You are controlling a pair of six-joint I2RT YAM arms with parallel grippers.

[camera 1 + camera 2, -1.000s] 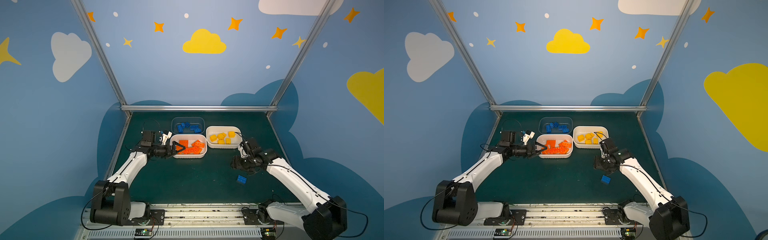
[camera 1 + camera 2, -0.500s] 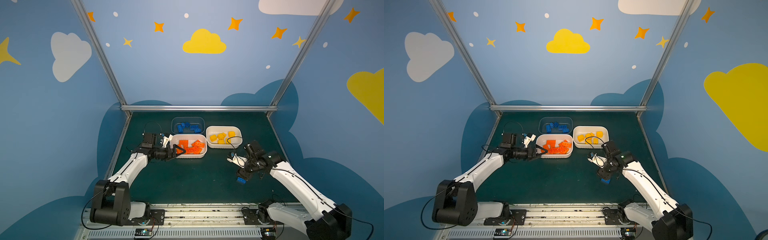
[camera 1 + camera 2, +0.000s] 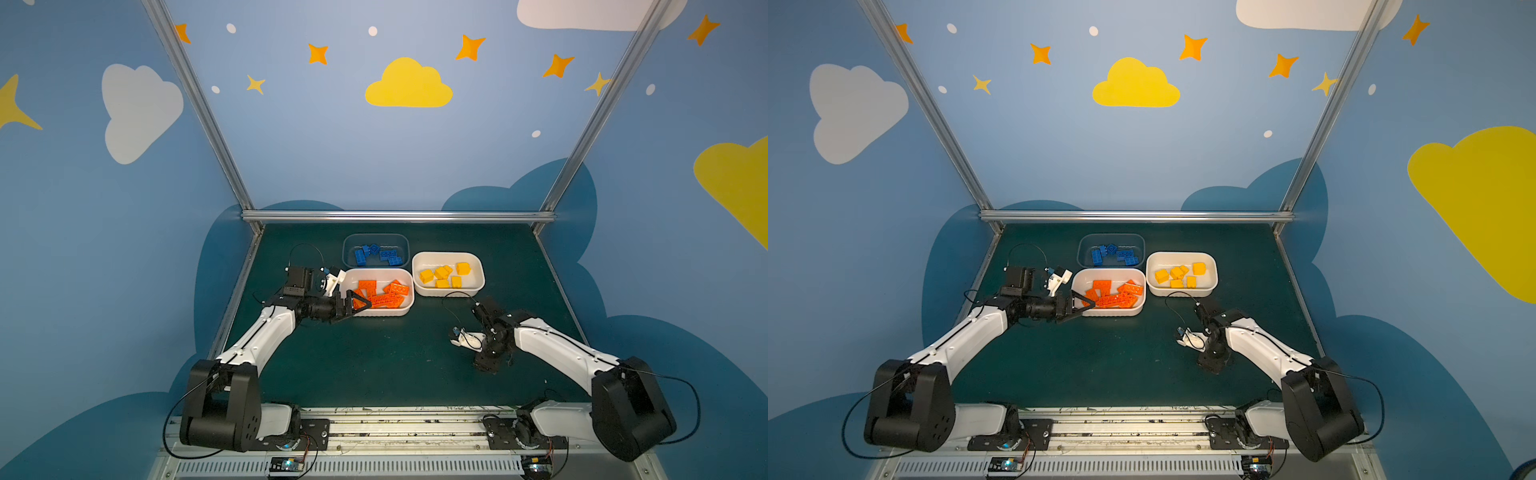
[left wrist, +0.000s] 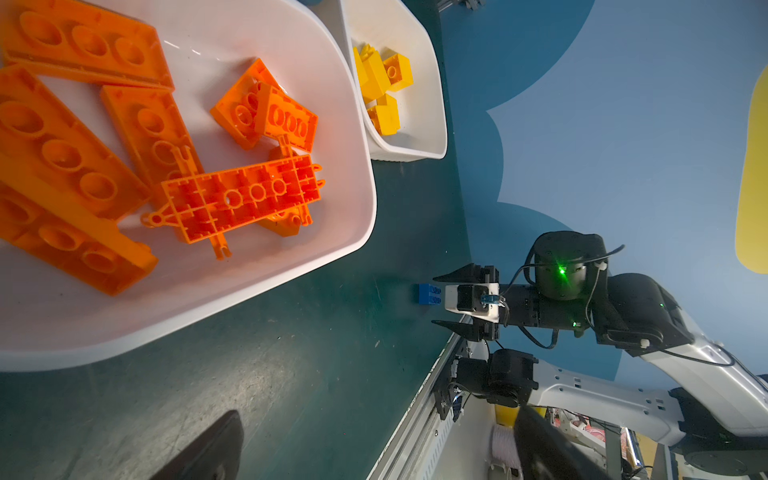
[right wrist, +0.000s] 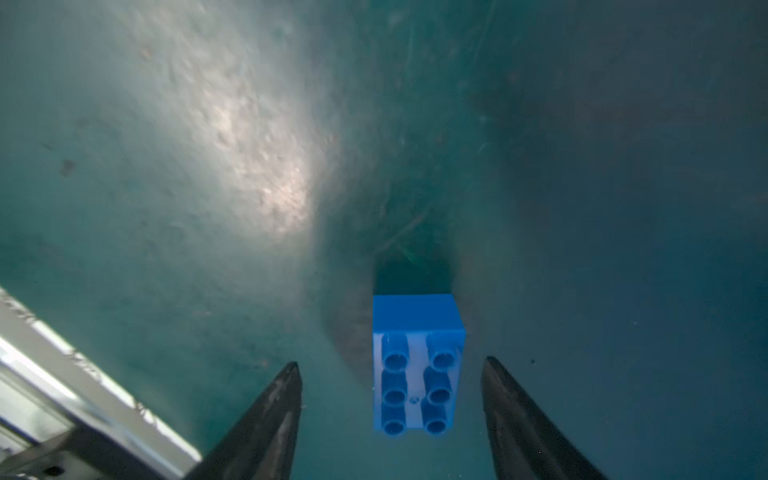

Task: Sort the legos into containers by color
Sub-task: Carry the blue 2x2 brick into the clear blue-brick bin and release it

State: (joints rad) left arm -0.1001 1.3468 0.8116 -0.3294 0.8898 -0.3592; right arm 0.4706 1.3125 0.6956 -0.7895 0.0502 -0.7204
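This is a robotics lab test cell, dressed up like a playroom. Blue walls [image 3: 374,166] painted with clouds [image 3: 408,85] and stars [image 3: 318,54] box in a small dark green desk [image 3: 395,365]. Bare aluminium posts [image 3: 199,108] and a crossbar [image 3: 395,216] frame the corners. Two white-and-black robot arms, the left arm [image 3: 266,332] and the right arm [image 3: 557,349], are bolted to a metal rail [image 3: 407,428] along the front edge. Loose black cables [image 3: 699,409] and a small lit circuit board [image 3: 286,464] show by the rail. On the desk stand plastic tubs [image 3: 446,253] holding toy bricks [image 3: 368,286].
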